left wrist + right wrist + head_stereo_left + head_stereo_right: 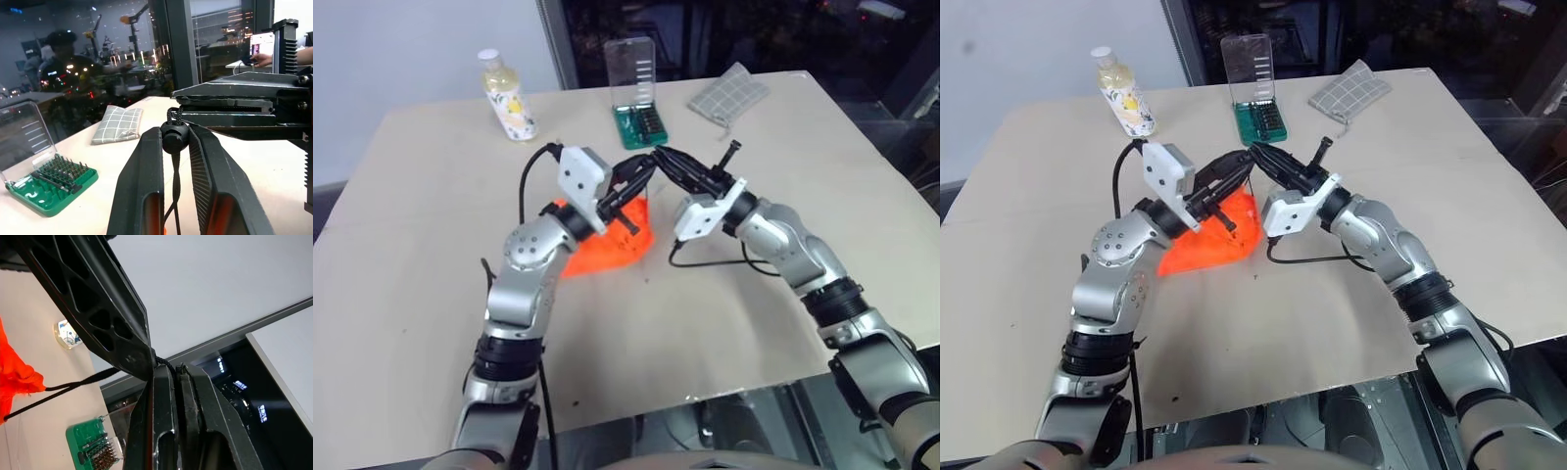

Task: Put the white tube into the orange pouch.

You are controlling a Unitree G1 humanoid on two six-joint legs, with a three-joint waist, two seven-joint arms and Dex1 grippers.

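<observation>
Orange pouch [1212, 240] mid-table [1351, 323], broad bare margins toward every edge.

Bright orange pouch [1209, 240], slumped on table [1038, 215]

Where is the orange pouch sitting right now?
The orange pouch lies mid-table under the left gripper, nearer the robot than the green bit set. Its dark cord runs up to the cord lock held between the left gripper's fingers.
</observation>
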